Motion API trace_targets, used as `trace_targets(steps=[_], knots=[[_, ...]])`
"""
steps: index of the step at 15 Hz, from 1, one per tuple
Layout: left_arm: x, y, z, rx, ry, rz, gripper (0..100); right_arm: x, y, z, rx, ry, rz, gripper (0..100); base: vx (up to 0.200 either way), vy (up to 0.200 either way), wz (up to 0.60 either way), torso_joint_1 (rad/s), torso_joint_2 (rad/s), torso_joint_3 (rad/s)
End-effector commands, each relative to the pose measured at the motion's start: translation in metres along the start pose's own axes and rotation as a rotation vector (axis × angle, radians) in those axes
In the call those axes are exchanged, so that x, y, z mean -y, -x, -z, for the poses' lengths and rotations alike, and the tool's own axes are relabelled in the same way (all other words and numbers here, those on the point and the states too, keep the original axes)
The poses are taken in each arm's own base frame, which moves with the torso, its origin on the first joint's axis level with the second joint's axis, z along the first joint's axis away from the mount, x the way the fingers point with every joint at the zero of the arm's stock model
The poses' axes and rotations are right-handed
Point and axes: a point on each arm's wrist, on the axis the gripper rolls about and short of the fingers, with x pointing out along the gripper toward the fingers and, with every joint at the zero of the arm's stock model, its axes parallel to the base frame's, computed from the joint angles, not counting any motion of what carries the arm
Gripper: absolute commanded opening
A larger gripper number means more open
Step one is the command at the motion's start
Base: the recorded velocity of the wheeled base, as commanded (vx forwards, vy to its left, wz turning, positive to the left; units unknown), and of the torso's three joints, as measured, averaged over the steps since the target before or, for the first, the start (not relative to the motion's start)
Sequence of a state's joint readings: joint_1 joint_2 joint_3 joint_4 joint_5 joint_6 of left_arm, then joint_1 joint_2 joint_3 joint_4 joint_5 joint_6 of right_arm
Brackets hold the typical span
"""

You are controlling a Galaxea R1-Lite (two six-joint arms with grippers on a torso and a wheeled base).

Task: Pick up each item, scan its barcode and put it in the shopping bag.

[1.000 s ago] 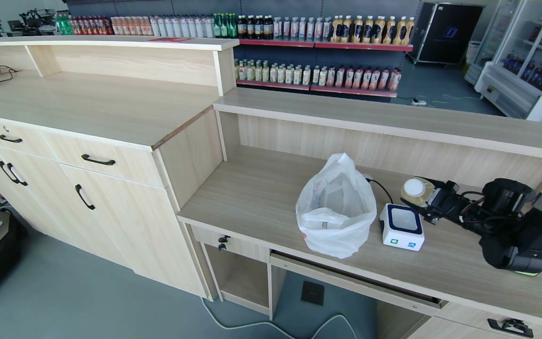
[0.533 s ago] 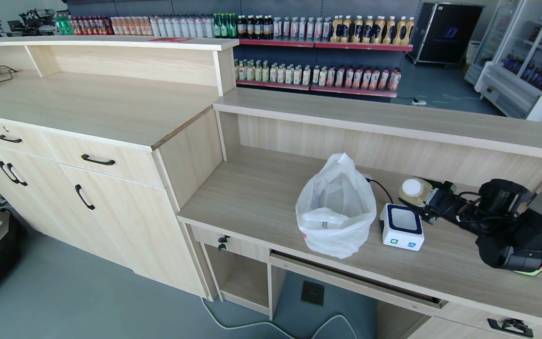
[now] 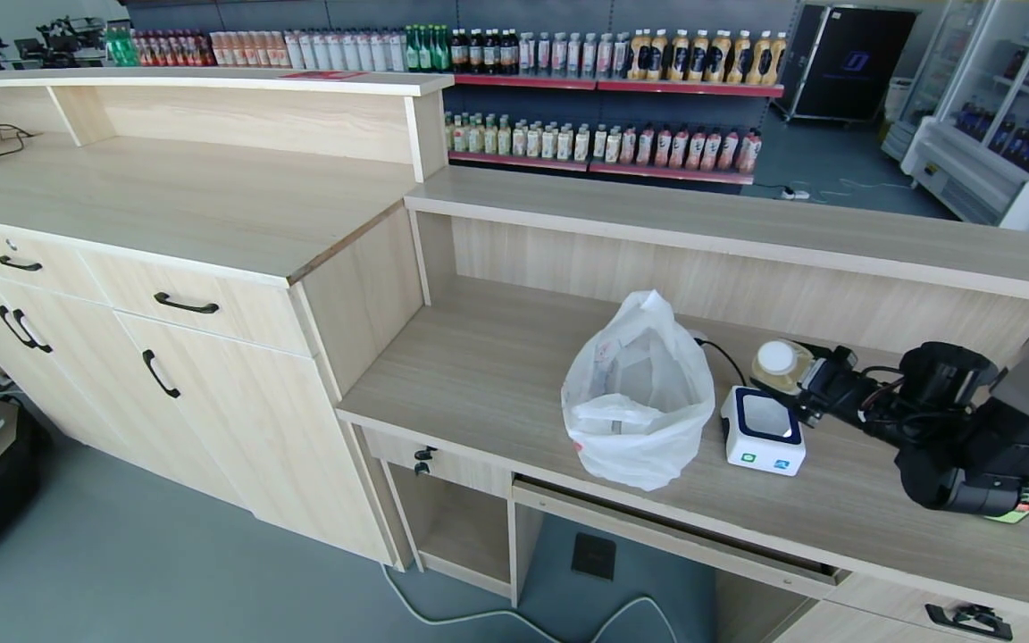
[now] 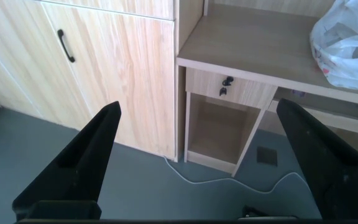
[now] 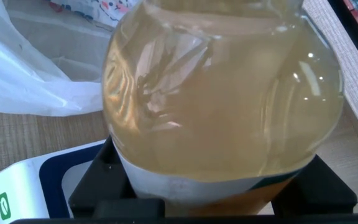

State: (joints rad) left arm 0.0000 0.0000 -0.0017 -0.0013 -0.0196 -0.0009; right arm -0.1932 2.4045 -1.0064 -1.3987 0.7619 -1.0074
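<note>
Since a second ago, right gripper [image 3: 807,382] has carried the bottle [image 3: 775,362] slightly left, toward the scanner [image 3: 763,429]. I log its fingers clamped around the bottle, just behind the scanner, near the shopping bag [image 3: 638,393].

Left gripper [image 4: 197,106]: two dark fingers [image 4: 73,165] spread wide apart. Light wooden counter [image 4: 247,37] carrying a white shopping bag [image 4: 350,46] in a corner of the frame, with a keyed drawer [image 4: 229,87] beneath it over an open compartment [image 4: 219,134]. Adjoining cabinet door [image 4: 123,68] with black handle [image 4: 65,45]; white cable [image 4: 229,182] on grey floor [image 4: 148,193].
</note>
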Motion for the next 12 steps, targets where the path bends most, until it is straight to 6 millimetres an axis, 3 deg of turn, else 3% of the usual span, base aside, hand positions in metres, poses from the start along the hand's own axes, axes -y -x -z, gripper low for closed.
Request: trace_targets(steps=[1,12], knots=[[0.0000,0.0000,0.0000,0.000,-0.001,0.000,100,0.0000,-0.0014,0.0006,0.004,0.001,0.003,0,0.000,0.000,0.00,0.000,0.00,0.000],[0.0000,-0.0001,0.0000,-0.001,0.001,0.000,100,-0.0029,-0.0053,-0.0006,0.019,-0.017,0.009,0,0.000,0.000,0.00,0.000,0.00,0.000]])
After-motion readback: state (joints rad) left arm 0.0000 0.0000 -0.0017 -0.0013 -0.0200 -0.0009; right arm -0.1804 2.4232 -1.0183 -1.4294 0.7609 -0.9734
